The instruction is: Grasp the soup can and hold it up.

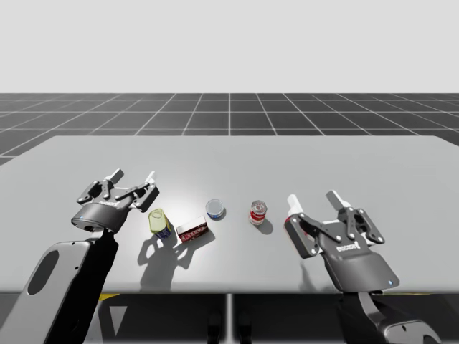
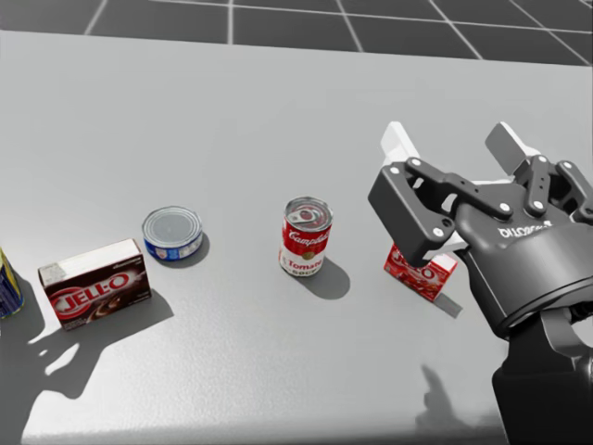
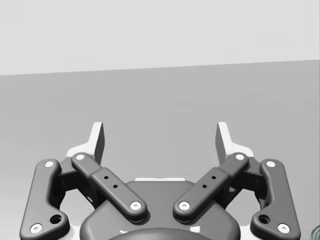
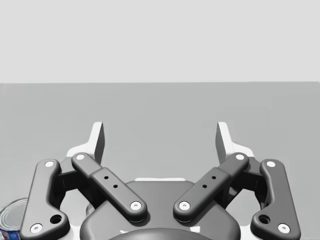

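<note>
Surface [image 1: 229, 154] of smooth matt grey runs wide in the high view, with a dark gridded floor [image 1: 229, 111] behind it. The soup can [image 1: 257, 213], an upright cylinder with a red and white label, stands near the middle, just left of our right claw [image 1: 314, 201] and apart from it. That claw's white-tipped fingers are spread wide and hold nothing. Left of the can sit a flat tin [image 1: 214, 208], a dark red box [image 1: 193, 230] and a yellow bottle [image 1: 159, 222]. Our left claw [image 1: 134, 178] hangs just beside the bottle, its fingers parted and empty.

From the head view the soup can [image 2: 306, 236] shows a shiny metal lid with a pull ring. The flat tin [image 2: 172, 232] is low and round with a blue band, and the dark red box [image 2: 95, 283] is a flat cardboard block. An arm comes in at the right. That arm's claw [image 2: 456, 148] is black and jointed, gaping, with nothing between its fingers. A bright red box [image 2: 422, 271] lies partly hidden behind it.

In the left wrist view, our left claw [image 3: 160, 140] stands wide apart over bare grey surface [image 3: 160, 95].

In the right wrist view, our right claw [image 4: 160, 140] is equally agape and empty, with the flat tin [image 4: 12, 220] beside it.
</note>
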`<state>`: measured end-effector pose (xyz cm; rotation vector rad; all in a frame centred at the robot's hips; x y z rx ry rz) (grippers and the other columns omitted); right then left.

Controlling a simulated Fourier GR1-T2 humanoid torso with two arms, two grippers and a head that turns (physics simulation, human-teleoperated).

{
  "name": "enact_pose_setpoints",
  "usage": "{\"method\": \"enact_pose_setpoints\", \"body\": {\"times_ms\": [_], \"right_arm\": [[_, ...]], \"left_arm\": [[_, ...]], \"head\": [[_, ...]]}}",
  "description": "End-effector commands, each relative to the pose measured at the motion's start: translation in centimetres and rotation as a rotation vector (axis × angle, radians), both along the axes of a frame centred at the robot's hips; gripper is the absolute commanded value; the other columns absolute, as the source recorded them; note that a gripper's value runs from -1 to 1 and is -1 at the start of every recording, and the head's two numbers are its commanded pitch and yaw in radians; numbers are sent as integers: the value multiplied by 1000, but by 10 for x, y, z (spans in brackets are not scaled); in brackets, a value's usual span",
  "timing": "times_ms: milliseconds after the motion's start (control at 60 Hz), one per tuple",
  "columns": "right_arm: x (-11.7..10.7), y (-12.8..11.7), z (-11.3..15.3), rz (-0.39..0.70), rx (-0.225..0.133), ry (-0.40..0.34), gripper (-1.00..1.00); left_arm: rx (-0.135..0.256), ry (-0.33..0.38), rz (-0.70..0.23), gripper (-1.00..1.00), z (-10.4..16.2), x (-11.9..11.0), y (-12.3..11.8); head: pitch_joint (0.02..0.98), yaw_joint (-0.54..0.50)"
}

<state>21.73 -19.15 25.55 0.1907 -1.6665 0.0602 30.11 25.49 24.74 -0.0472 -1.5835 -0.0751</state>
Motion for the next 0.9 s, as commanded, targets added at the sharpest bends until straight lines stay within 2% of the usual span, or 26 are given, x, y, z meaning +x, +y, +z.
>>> {"method": "enact_pose_setpoints", "body": {"times_ms": [17, 50, 100, 150, 217, 267, 300, 417, 467, 583, 900], "right_arm": [[-34, 25, -15, 48, 21, 21, -1000], [-35, 27, -19, 48, 21, 23, -1000], [-39, 31, -26, 63, 48, 44, -1000], [-41, 34, -32, 65, 45, 49, -1000], [-42, 40, -41, 71, 59, 71, -1000], [-41, 45, -51, 84, 41, 82, -1000], [-41, 47, -55, 89, 46, 95, -1000], [-37, 57, -73, 92, 31, 141, -1000], [-34, 62, -82, 82, 6, 150, -1000], [-24, 68, -96, 42, -23, 188, -1000], [14, 78, -113, -30, -52, 242, -1000]], "left_arm": [[-1, 0, 0, -1000, 0, 0, 0], [0, 1, 0, -1000, 0, 0, 0], [-1, 2, -1, -1000, 0, 0, 0], [0, 2, -2, -1000, 0, 0, -1], [-2, 2, -2, -1000, 0, 0, -1], [-2, 2, -1, -1000, 0, 0, -1], [-2, 2, -1, -1000, 0, 0, -1], [-2, 2, -1, -1000, 0, 0, -1], [-1, 2, -1, -1000, -1, 0, -1], [-1, 2, 0, -1000, -1, 0, -1], [-1, 4, 2, -1000, -1, 0, -1]], "head": [[804, -150], [805, -150], [804, -150], [805, -153], [806, -156], [806, -157], [806, -157], [807, -160], [807, -159], [809, -158], [807, -155]]}}
